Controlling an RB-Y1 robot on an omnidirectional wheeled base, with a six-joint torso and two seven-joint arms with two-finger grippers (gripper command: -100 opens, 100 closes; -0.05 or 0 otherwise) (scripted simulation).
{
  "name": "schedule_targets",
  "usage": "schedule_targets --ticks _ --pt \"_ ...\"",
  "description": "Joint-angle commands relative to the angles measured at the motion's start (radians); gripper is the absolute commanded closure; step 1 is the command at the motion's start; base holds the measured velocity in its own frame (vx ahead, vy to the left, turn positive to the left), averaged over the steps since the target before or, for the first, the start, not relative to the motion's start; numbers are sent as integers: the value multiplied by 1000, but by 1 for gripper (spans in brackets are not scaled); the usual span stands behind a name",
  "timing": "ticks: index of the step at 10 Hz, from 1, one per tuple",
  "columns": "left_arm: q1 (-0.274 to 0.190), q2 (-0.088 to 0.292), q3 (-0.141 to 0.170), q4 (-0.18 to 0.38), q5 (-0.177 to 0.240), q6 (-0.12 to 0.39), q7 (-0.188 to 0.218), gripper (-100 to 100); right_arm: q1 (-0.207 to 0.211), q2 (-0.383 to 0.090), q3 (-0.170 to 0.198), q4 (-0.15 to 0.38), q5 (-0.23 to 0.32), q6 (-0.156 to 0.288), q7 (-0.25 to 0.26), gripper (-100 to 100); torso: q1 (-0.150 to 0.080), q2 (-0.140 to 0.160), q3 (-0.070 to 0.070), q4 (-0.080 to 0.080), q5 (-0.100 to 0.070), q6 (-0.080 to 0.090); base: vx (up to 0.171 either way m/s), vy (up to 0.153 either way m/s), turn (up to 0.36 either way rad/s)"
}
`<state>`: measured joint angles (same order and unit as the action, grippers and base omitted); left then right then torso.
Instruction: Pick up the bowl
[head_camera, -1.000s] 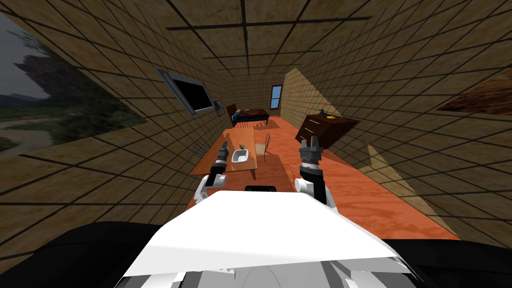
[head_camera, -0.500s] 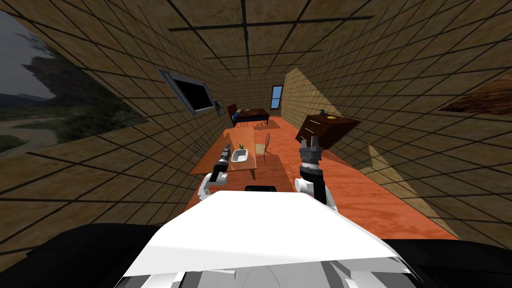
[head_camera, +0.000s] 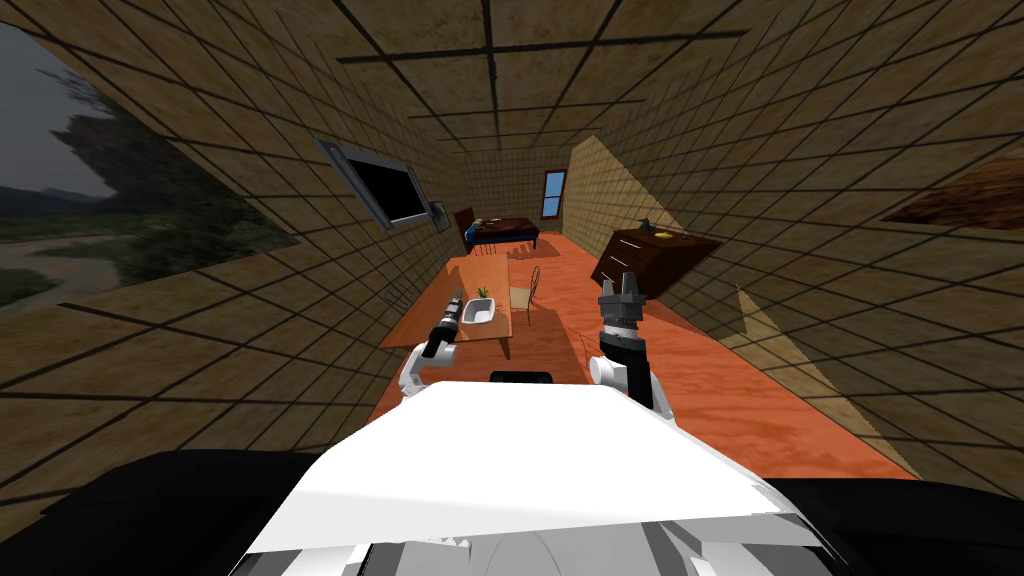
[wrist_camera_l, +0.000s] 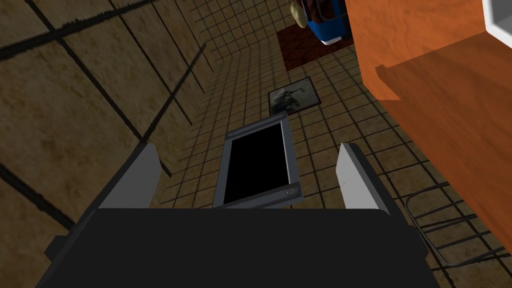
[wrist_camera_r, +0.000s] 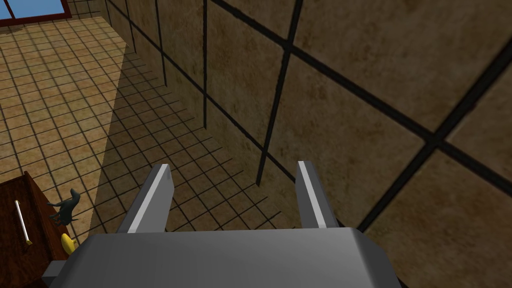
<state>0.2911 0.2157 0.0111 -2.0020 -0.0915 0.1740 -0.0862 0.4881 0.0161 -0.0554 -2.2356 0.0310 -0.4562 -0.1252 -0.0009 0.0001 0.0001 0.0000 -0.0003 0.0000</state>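
Looking down a long room with tan tiled walls (head_camera: 250, 330) and an orange floor (head_camera: 720, 390). Noting, farthest left, a grey-framed black screen (head_camera: 385, 190) hanging on the wall, and a small dark framed picture (head_camera: 438, 213) just beyond it. Holding the left gripper (head_camera: 456, 298) out at the left edge of the long orange wooden bench (head_camera: 492, 272), spreading its thin grey fingers (wrist_camera_l: 137, 182) wide apart and pinching nothing, pointing them toward the screen on the wall. Finding the white, squarish bowl (head_camera: 480, 314) sitting on the bench top just right of that gripper, near the fingers but not touching them and lying outside the gap between them. Spotting a small green plant (head_camera: 484, 294) standing on the bench right behind the bowl. Passing a thin wire chair (head_camera: 527, 288) standing on the floor just right of the bench, then a dark bed (head_camera: 503, 231) and a blue window (head_camera: 552, 193) at the far end of the room. Holding the right gripper (head_camera: 622, 284) upright over the floor, well apart from the bench, likewise spreading its fingers (wrist_camera_r: 152, 200) with nothing between them. Ending at a dark brown wooden dresser (head_camera: 652, 256) standing against the right wall, bearing a small yellow thing (head_camera: 661, 235) on top.
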Motion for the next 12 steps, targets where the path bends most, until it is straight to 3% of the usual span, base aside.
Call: schedule_targets --ticks 1,12 --pt "-22 -2 1 34 -4 50 -3 -100 0 0 0 0 0 0 0 0 0 0 0 0 0 0 -7 -15 0" --pt "-112 -18 22 157 -3 303 10 -100 0 0 0 0 0 0 0 0 1 0 0 0 0 0 -3 -5 -13"
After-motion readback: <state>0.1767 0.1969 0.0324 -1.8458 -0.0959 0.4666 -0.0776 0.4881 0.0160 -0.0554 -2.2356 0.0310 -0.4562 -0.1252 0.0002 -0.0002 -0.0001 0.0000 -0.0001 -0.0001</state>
